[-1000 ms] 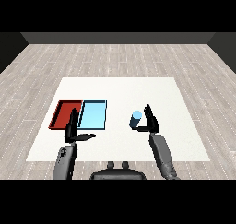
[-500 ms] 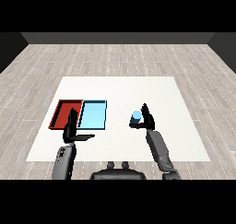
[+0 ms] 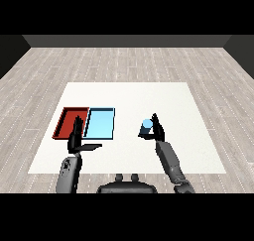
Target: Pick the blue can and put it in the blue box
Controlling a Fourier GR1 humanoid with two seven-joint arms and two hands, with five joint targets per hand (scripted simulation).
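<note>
The blue can (image 3: pixel 146 127) stands beside the open right robot hand (image 3: pixel 156 131), whose fingers are still straight, with the can's pale top showing just left of the upright fingers. It still stands on the white worktop (image 3: pixel 198 136). The light blue tray (image 3: pixel 100 123) lies well to the left of the can, touching the red tray (image 3: pixel 67 123) along its left side. The step in hand looks like the grasp of the can. In the carry that follows, the can should stay upright and high enough to pass over the tray's near wall, then travel leftward until it is squarely over the blue floor and not over the shared edge with the red tray. The left robot hand (image 3: pixel 77 141) stands just in front of the trays, released, fingers straight up and thumb stretched toward the blue tray; the carry path should stay clear of that thumb. Letting go should wait until the can rests on the tray floor.
</note>
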